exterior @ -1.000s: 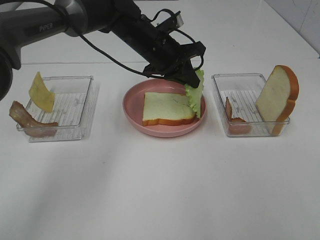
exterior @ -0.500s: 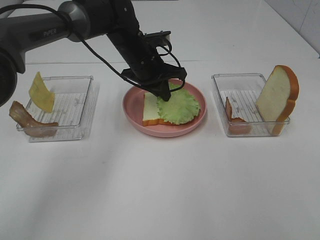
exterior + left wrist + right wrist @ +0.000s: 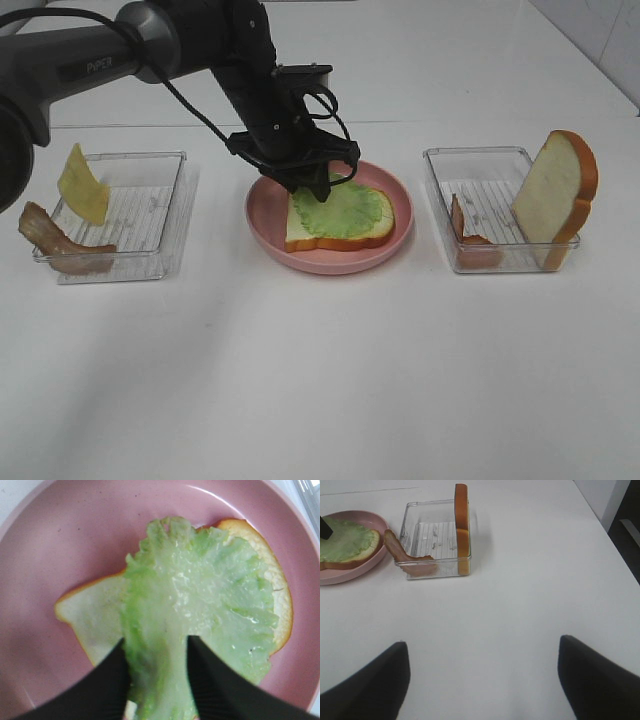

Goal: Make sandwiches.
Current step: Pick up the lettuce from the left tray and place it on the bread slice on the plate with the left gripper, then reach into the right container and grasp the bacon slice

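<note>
Over the pink plate [image 3: 262, 215], our left gripper [image 3: 156, 641] stands half-parted astride the lettuce leaf [image 3: 345, 212] lying on the bread slice [image 3: 95, 615]. We should lift straight up so nothing drags, while our right gripper [image 3: 482, 645] gapes empty.

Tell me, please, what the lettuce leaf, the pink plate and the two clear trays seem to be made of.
Lettuce leaf: probably soft, rubbery plastic, glossy; it shines wetly and drapes flat on the bread slice.
Pink plate: likely hard plastic, smooth and semi-matt with faint highlights; ceramic cannot be excluded.
Clear trays: transparent rigid plastic, with ribbed floors showing through the walls.
</note>
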